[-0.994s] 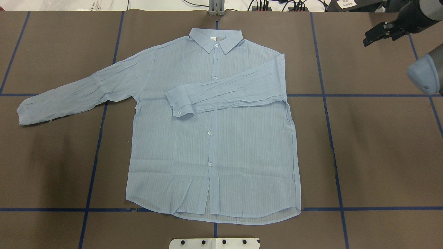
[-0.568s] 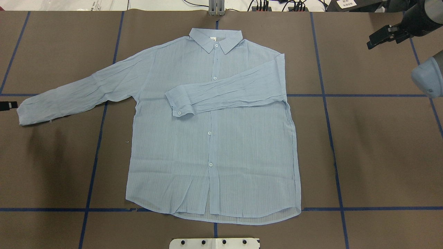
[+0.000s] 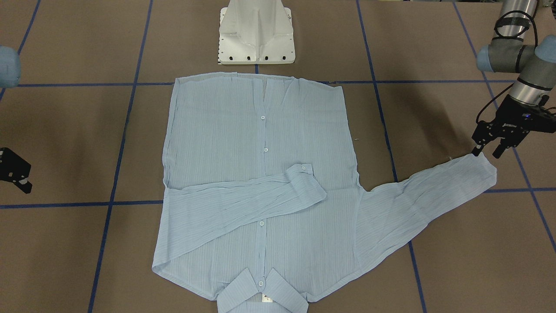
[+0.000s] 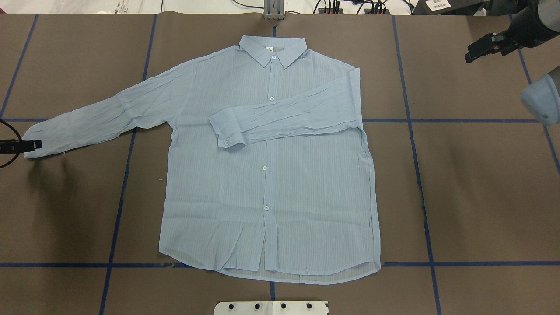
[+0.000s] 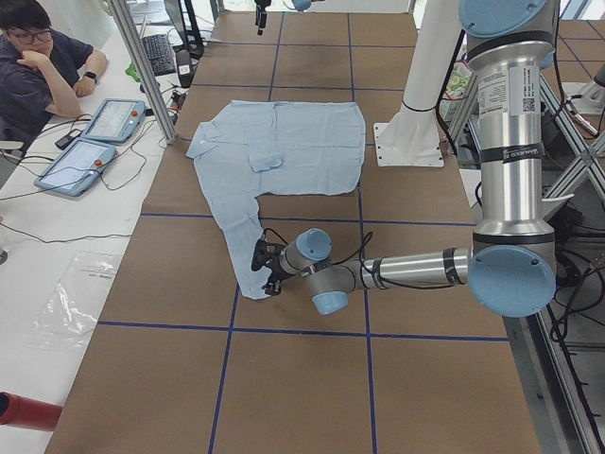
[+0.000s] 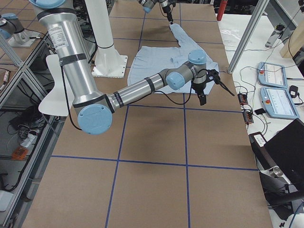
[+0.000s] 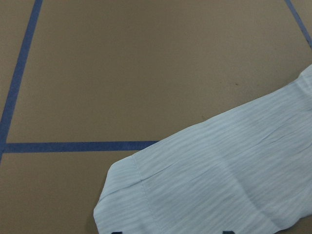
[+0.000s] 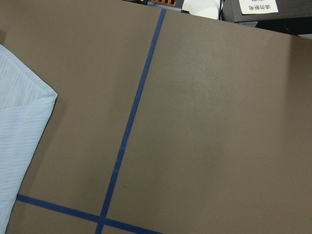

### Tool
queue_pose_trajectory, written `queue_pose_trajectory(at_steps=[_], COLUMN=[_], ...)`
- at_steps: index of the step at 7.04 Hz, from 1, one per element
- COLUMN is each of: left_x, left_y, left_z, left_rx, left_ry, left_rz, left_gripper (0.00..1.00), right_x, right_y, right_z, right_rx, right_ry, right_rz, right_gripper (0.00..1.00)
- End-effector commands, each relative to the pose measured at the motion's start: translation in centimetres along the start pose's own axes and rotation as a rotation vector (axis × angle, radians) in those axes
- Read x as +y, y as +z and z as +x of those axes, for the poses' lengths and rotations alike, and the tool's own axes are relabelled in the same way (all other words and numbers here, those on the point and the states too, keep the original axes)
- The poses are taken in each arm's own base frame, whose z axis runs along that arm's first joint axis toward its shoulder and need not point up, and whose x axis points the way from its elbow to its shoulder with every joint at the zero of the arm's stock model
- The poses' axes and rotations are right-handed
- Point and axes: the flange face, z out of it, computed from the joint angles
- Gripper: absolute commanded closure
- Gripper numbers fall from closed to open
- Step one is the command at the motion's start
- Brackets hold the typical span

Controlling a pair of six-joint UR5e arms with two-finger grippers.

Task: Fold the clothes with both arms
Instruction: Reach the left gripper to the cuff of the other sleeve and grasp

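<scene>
The light-blue shirt (image 4: 271, 175) lies flat and buttoned on the brown table, collar at the far side. One sleeve (image 4: 284, 118) is folded across the chest. The other sleeve stretches out to the overhead view's left, ending in its cuff (image 4: 41, 138). My left gripper (image 4: 35, 144) is open at that cuff; in the front view it (image 3: 487, 153) stands just over the cuff's edge (image 3: 480, 167). The left wrist view shows the cuff (image 7: 146, 195) lying between the two fingertips. My right gripper (image 4: 469, 51) is open and empty, far off the shirt at the far right.
The white pedestal base (image 3: 256, 34) stands at the near edge by the shirt's hem. Blue tape lines (image 4: 411, 131) grid the table. Cables and plugs (image 4: 341, 6) line the far edge. An operator (image 5: 38, 66) sits beside two tablets (image 5: 95, 142).
My left gripper has come in from the overhead view's left edge and reached the outstretched sleeve's cuff. My right gripper has stayed at the far right. The shirt has not moved.
</scene>
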Motion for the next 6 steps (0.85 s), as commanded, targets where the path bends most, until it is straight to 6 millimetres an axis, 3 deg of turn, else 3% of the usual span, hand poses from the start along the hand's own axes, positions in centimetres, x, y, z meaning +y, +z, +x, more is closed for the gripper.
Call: queue_pose_trajectory(at_steps=[1, 4, 6], left_x=[0.77, 1.06, 1.15], left_y=[0.78, 1.09, 1.15], left_z=[-0.46, -0.76, -0.68], left_rx=[-0.022, -0.035, -0.034], left_ry=[0.004, 0.005, 0.012], left_rz=[-0.005, -0.003, -0.006], left_gripper=[0.26, 0.36, 0.38], right_x=[0.24, 0.3, 0.3], right_y=[0.19, 0.18, 0.18], right_z=[0.28, 0.3, 0.3], right_rx=[0.003, 0.003, 0.003], right_ry=[0.002, 0.002, 0.002], right_rz=[-0.004, -0.004, -0.004], right_gripper=[0.0, 0.0, 0.0])
